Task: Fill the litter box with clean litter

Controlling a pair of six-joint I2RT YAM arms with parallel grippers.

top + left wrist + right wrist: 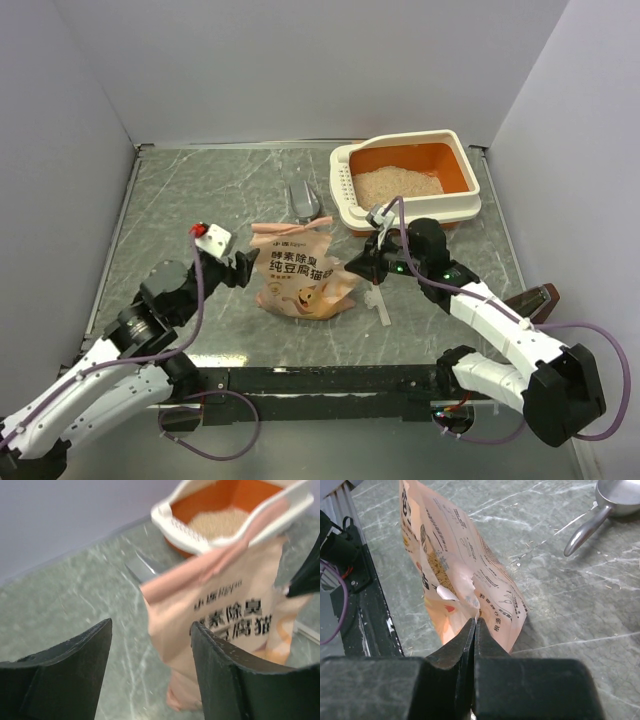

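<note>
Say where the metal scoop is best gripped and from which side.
Probably the handle of the scoop, from above with jaws across it. It is a slim bar lying flat on the table with bare surface either side, while the bowl is wide and rounded.

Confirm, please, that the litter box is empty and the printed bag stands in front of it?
Not empty: the top external view shows clean litter in the litter box. The printed bag does stand in front of it.

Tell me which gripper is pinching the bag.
The right gripper: its jaws are shut on the edge of the bag, while the left gripper stands open, gripping nothing.
</note>
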